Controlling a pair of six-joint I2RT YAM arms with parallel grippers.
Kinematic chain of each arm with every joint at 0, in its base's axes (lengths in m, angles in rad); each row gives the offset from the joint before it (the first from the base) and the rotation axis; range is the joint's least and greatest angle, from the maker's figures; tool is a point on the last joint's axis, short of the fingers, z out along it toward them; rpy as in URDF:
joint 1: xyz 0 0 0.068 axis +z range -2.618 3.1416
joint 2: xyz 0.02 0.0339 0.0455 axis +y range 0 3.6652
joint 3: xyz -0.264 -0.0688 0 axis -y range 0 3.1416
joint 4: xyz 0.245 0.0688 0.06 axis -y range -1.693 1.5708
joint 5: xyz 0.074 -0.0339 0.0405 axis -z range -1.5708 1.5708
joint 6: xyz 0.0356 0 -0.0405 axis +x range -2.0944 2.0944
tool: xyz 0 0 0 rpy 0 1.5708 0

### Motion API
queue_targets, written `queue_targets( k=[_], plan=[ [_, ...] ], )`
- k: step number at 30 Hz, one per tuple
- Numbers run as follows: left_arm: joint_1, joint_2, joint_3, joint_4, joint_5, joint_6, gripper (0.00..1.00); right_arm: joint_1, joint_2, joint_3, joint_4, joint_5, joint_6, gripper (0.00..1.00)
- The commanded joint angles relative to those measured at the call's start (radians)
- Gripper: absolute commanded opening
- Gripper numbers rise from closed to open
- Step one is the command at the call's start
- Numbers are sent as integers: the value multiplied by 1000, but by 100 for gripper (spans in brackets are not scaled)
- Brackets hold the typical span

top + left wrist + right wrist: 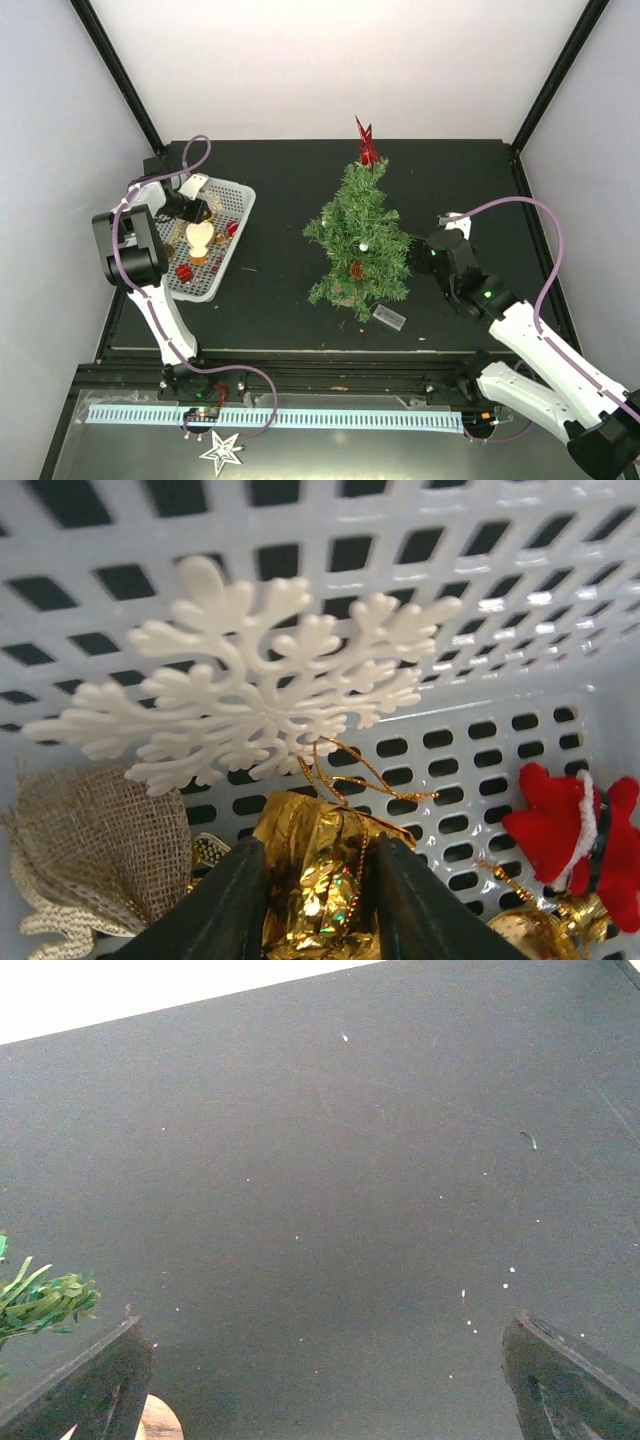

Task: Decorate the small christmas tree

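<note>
1 gold ornament (312, 905) grasped by left hand (318, 846); right hand (325, 1370) released near tree (358, 245).

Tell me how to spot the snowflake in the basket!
Look left of the small christmas tree for the white basket. Inside, just past the gold foil ornament between the fingers of the left gripper, lies the snowflake. It is the only flat, creamy-white, branching piece; its neighbours are gold, burlap or red.

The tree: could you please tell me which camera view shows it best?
The top external view: the tree shows whole, with a red topper. The right wrist view catches only a green branch tip at its left edge; the left wrist view shows none of it, only ornaments in the basket.
</note>
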Motion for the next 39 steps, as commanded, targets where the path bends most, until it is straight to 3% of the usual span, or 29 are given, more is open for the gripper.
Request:
queue_targets(
  k=[1,3,4,17,24,27,31,36,39],
  plan=[
    [3,0,-8,-20,14,14,21,-8,-18,8,13,22,-8,96],
    [3,-8,-12,-23,21,13,4,-8,-20,10,13,24,-9,96],
    [4,-10,-10,-27,23,13,2,-8,-22,11,13,25,-10,96],
    [25,-169,37,-83,109,-23,1,-9,-69,8,2,28,-18,96],
    [14,-322,73,-198,248,-31,2,-8,-101,0,-16,45,-16,96],
    [-10,-385,94,-267,370,-18,2,-8,-106,-4,-14,41,-10,96],
    [-114,-485,116,-310,526,-29,2,-8,-105,-12,-6,34,-1,96],
    [-365,-602,150,-283,516,-9,2,-9,-97,-8,-6,23,18,96],
    [-458,-627,177,-229,531,-69,2,-9,-102,-5,-16,21,26,96]
  ],
)
